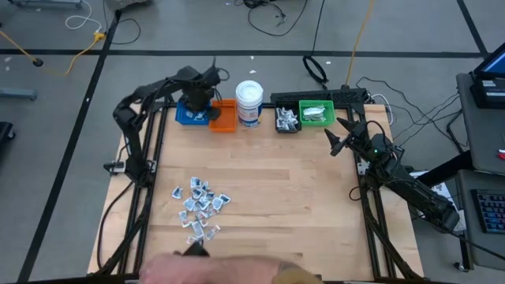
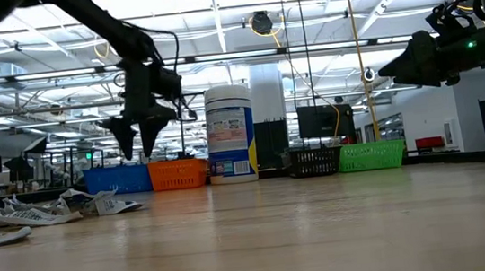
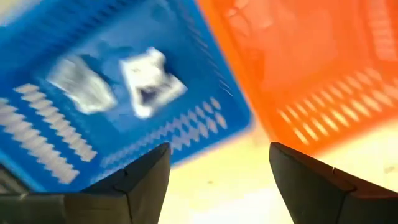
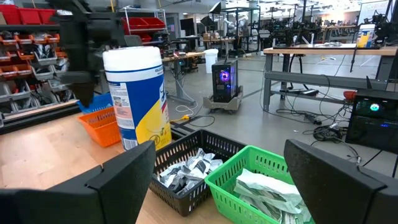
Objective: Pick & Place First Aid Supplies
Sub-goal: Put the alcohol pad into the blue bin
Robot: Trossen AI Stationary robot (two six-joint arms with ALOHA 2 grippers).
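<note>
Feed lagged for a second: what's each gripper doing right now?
Left gripper: open, empty, above the blue bin.
Right gripper: open, empty, hovering by the green bin.

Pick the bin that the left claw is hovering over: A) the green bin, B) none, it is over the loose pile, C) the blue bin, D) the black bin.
C: the left claw hangs open above the blue bin, whose floor holds two packets in its wrist view.
</note>
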